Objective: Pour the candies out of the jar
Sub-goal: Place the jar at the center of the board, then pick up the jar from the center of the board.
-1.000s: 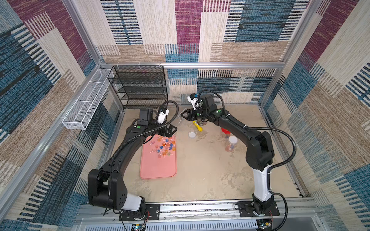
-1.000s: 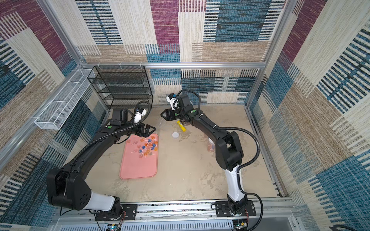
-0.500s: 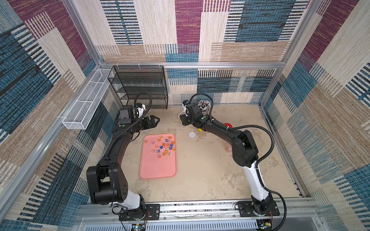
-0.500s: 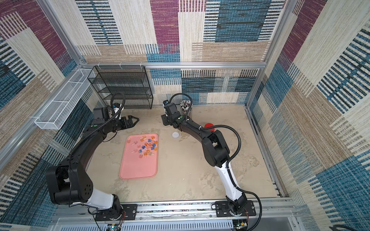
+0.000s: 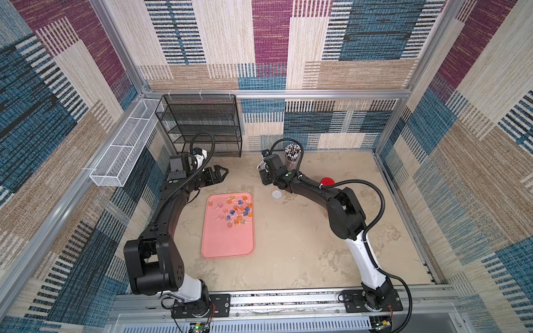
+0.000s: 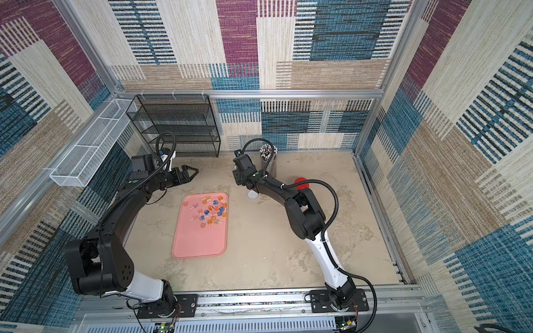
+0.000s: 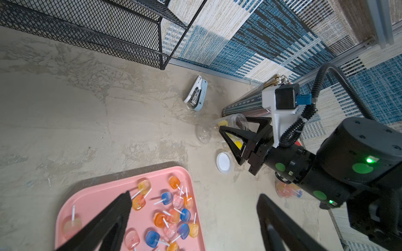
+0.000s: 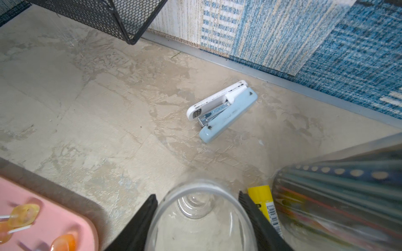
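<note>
You find the candies (image 5: pixel 237 210) spread over the far half of the pink tray (image 5: pixel 227 243). I think the tray is there so that they cannot roll across the table. The jar (image 8: pixel 196 219) is clear and empty. It is off the tray, just beside the cup of pencils (image 8: pixel 339 195) and a yellow glue stick (image 8: pixel 260 198), and it seems to stand mouth up, though I cannot be sure that its base touches the table. The right gripper (image 8: pixel 196 195) has one finger on each side of the jar, close against its wall; whether they press it or are loose, I cannot tell. A small white lid (image 5: pixel 277 194) lies on the table between the tray and the right arm, so the mouth is free. The left gripper (image 5: pixel 222 170) is spread wide with nothing in it, near the black wire shelf (image 5: pixel 202 124) and away from the candies, in my judgement to leave the tray free. Under the right arm some more candies show in a clear container (image 7: pixel 287 192), partly hidden, so perhaps the pouring is not complete.
</note>
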Robot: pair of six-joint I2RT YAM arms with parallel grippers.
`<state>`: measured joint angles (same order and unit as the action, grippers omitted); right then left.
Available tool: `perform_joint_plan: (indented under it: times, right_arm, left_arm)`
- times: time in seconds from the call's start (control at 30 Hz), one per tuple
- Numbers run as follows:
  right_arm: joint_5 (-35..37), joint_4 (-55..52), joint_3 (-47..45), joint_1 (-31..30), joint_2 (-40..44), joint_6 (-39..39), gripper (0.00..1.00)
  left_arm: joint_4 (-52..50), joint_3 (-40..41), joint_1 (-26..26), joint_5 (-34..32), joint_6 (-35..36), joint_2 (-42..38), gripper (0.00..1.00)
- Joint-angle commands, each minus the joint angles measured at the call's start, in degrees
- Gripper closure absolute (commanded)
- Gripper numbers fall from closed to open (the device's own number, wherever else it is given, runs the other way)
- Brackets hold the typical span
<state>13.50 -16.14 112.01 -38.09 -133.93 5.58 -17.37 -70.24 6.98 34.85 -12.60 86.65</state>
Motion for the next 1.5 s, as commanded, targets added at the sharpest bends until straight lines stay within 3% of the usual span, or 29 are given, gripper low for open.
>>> perform_joint_plan:
  times: [0.0, 0.07, 0.17, 0.33, 0.63, 0.83, 1.0, 1.27, 1.47]
  right_arm:
    - [0.1, -0.5, 0.8, -0.1, -0.2, 1.1, 0.3]
    - [-0.3, -2.5, 2.3, -0.1, 0.6, 2.3, 0.2]
    - [-2.9, -4.8, 2.3, -0.1, 4.4, 3.4, 0.12]
    - [-6.6, -10.0, -0.9, -0.1, 11.7, 6.7, 0.1]
    - [-5.3, -12.9, -26.8, 2.4, 35.4, 13.9, 0.06]
    - [-3.1, -15.2, -42.7, 11.1, 51.3, 18.0, 0.04]
    - [-1.7, -16.9, -50.7, 17.6, 60.9, 19.3, 0.01]
    - [-8.4, -17.4, -54.5, 21.6, 60.5, 17.3, 0.01]
    - [-6.6, -16.4, -55.2, 22.2, 56.3, 18.4, 0.06]
  left_arm:
    - [1.4, -0.2, 0.0, 0.9, -2.5, 0.2, 0.07]
    - [0.4, -0.5, 0.0, 0.4, -1.7, 0.2, 0.07]
    - [-1.1, -1.4, 0.0, 0.1, -0.2, 0.0, 0.07]
    - [1.3, -0.7, -0.4, 3.2, -1.9, -0.5, 0.03]
    - [0.9, -0.6, -6.8, 2.5, -0.7, 1.0, 0.0]
    - [-1.2, -1.5, -15.2, 1.7, 0.8, 3.9, 0.0]
    - [-5.6, -3.1, -22.5, -4.1, 5.6, 6.3, 0.0]
    - [-7.1, -4.0, -27.4, -4.6, 7.7, 8.2, 0.0]
    - [-8.5, -4.5, -28.2, -6.6, 9.2, 8.0, 0.0]
